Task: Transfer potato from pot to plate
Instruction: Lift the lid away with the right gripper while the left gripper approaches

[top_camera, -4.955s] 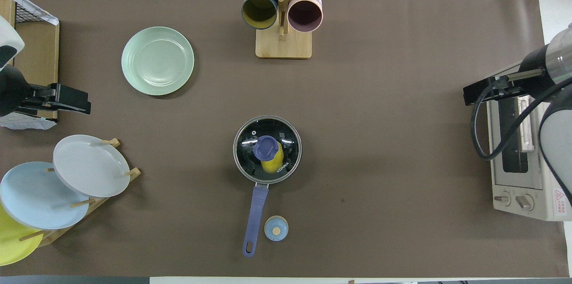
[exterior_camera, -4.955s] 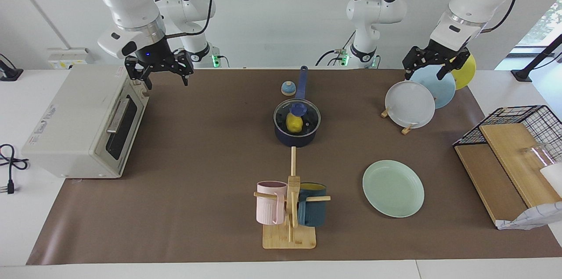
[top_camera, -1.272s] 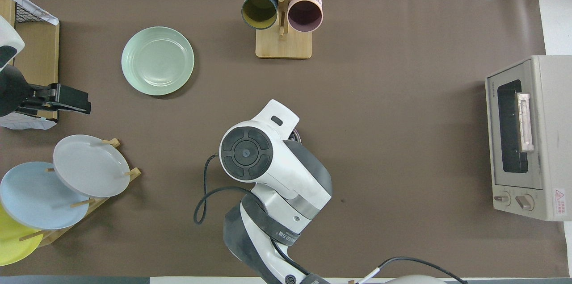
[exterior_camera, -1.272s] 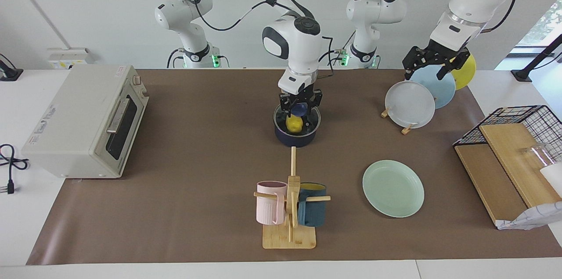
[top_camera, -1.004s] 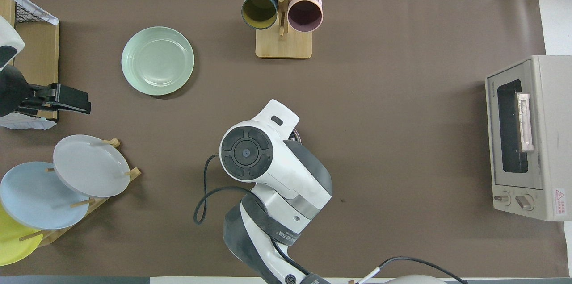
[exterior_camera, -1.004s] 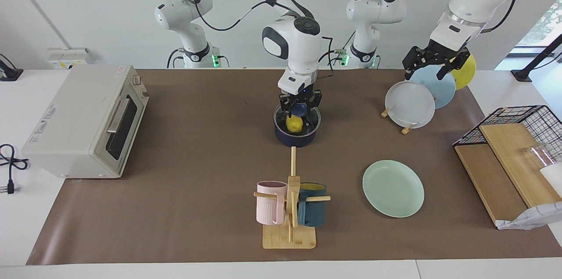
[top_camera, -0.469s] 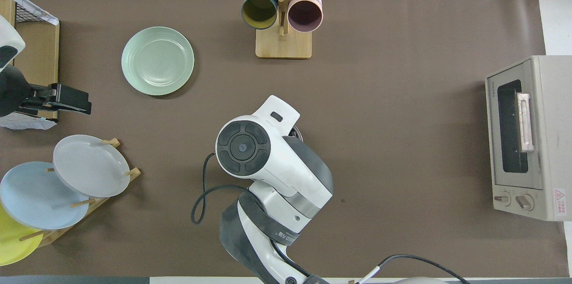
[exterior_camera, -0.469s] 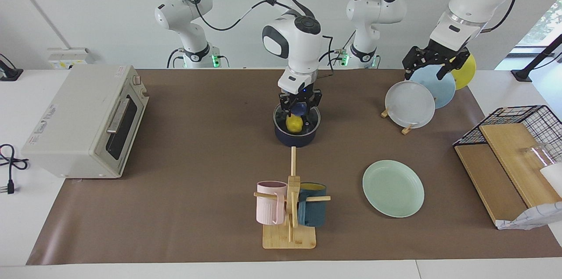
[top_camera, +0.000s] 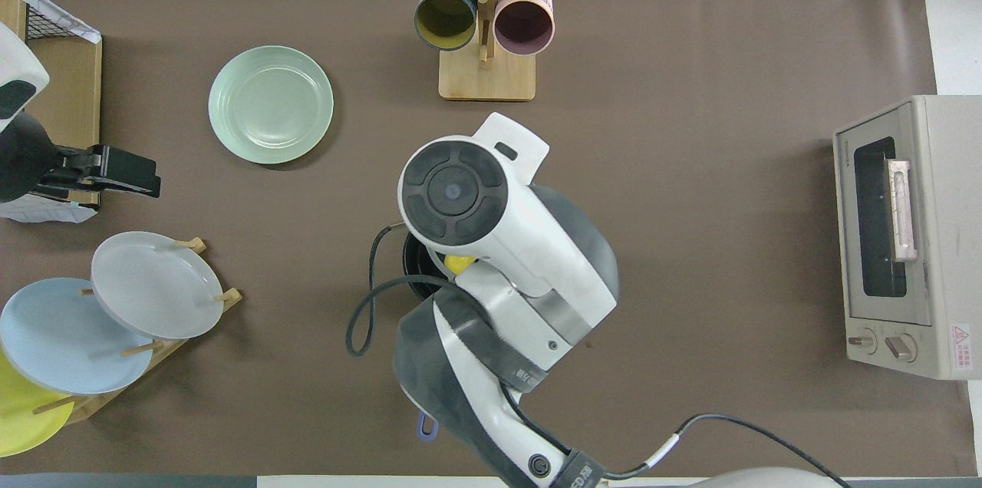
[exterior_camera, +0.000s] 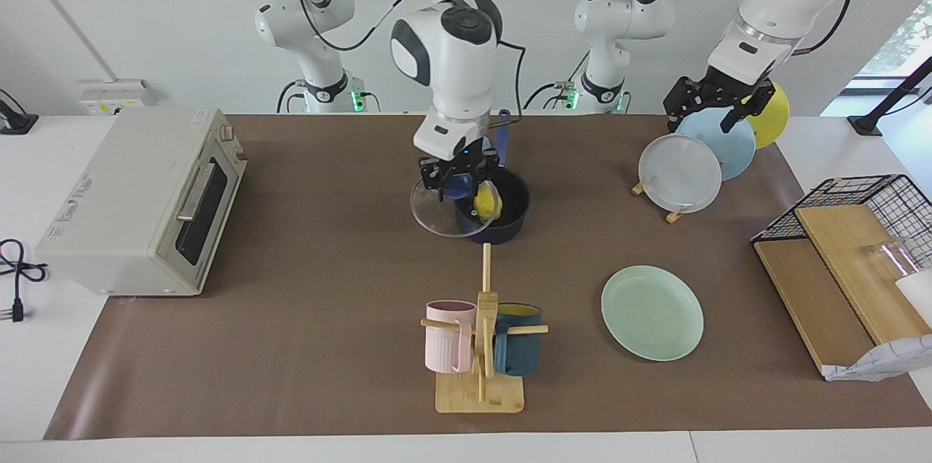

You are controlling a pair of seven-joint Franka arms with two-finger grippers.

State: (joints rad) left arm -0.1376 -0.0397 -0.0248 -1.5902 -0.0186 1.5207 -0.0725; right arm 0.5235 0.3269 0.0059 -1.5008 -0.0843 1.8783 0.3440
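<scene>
I count four round plates (exterior_camera: pixel 652 312), two hanging mugs (exterior_camera: pixel 449 335), one dark navy saucepan (exterior_camera: pixel 502 212), one glass lid (exterior_camera: pixel 444 214), one white toaster oven (exterior_camera: pixel 138 201).

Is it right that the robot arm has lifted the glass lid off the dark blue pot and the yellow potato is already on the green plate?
Not quite. The right gripper does hold the round glass lid off the dark navy saucepan, but the bright yellow potato is still in the pot. The round mint-green plate has nothing on it. The facing view shows this.

high facing view, steep overhead view, same table (exterior_camera: pixel 306 346)
</scene>
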